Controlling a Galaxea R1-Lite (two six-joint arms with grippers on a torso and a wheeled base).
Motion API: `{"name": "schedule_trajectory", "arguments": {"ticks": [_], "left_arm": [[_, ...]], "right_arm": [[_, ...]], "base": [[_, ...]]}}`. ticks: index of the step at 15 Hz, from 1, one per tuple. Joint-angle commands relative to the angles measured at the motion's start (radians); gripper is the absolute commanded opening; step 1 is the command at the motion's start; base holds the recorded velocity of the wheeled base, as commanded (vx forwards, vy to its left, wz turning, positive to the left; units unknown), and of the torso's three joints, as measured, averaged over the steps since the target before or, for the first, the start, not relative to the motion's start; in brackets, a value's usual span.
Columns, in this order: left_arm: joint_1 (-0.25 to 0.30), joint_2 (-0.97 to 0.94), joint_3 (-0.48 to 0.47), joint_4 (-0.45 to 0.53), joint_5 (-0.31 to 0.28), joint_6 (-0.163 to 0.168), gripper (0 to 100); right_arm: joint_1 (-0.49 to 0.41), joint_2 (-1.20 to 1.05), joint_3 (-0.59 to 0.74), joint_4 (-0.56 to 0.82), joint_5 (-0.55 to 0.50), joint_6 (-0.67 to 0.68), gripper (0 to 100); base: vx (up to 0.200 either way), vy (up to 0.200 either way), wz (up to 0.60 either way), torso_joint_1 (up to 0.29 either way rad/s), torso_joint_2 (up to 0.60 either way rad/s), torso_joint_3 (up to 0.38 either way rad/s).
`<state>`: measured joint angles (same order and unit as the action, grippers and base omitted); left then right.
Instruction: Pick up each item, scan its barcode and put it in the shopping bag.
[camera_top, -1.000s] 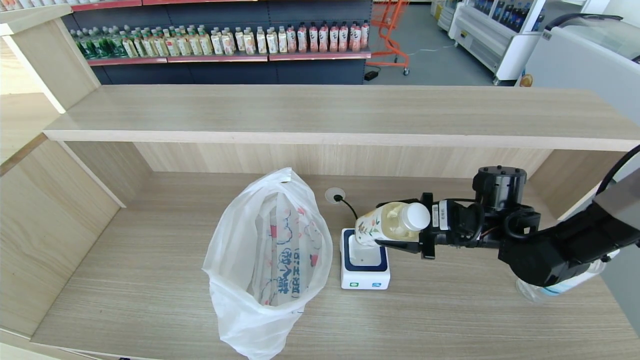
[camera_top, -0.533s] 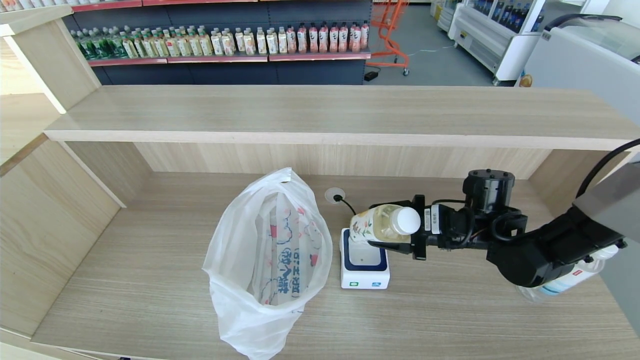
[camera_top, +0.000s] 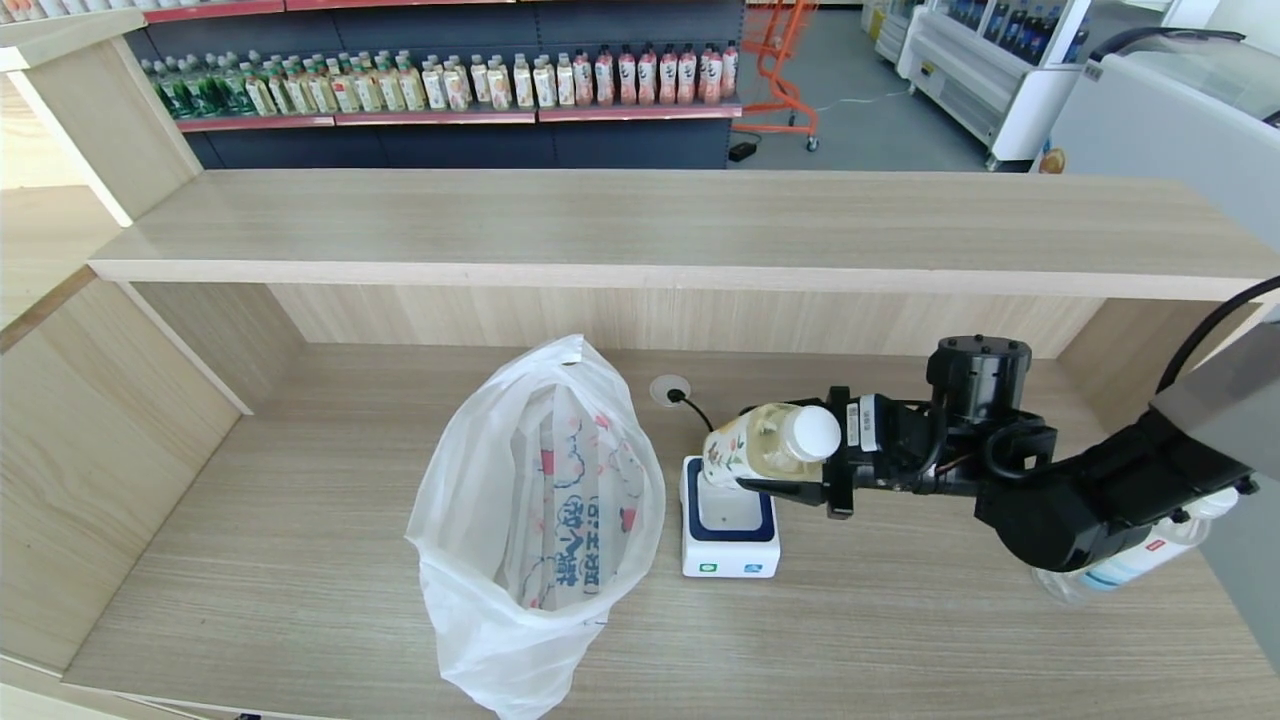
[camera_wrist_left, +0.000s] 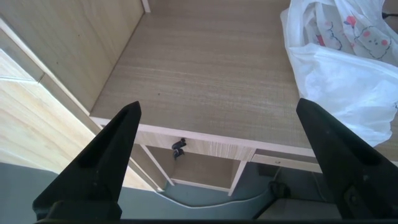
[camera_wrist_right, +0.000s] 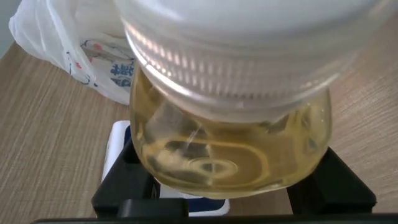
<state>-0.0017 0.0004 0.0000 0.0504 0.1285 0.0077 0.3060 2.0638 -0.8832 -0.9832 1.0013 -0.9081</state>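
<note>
The right gripper (camera_top: 756, 448) pinches the bottle (camera_top: 742, 452), with the scanner (camera_top: 730, 548) just beneath it. The left gripper (camera_wrist_left: 219, 107) hangs spread, the shopping bag (camera_wrist_left: 339, 71) nearby.

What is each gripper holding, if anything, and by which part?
Right gripper: a drink bottle, jaws clamped on its sides just below the cap. Left gripper: nothing, jaws open.
</note>
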Motion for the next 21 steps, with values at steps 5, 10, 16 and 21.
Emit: {"name": "schedule_trajectory", "arguments": {"ticks": [5, 10, 16, 21], "left_arm": [[0.000, 0.000, 0.000, 0.000, 0.000, 0.000, 100], [0.000, 0.000, 0.000, 0.000, 0.000, 0.000, 100], [0.000, 0.000, 0.000, 0.000, 0.000, 0.000, 100], [0.000, 0.001, 0.000, 0.000, 0.000, 0.000, 100]], "right_arm": [[-0.018, -0.396, 0.056, 0.000, -0.072, 0.566, 0], [-0.008, -0.645, 0.107, 0.196, -0.285, 1.042, 0], [-0.008, -0.749, 0.216, 0.239, -0.288, 1.114, 0], [-0.022, -0.809, 0.267, 0.241, -0.288, 1.135, 0]], "base": [[0.000, 0.000, 0.00, 0.000, 0.00, 0.000], [0.000, 0.000, 0.00, 0.000, 0.00, 0.000], [0.000, 0.000, 0.00, 0.000, 0.00, 0.000], [0.000, 0.000, 0.00, 0.000, 0.00, 0.000]]}}
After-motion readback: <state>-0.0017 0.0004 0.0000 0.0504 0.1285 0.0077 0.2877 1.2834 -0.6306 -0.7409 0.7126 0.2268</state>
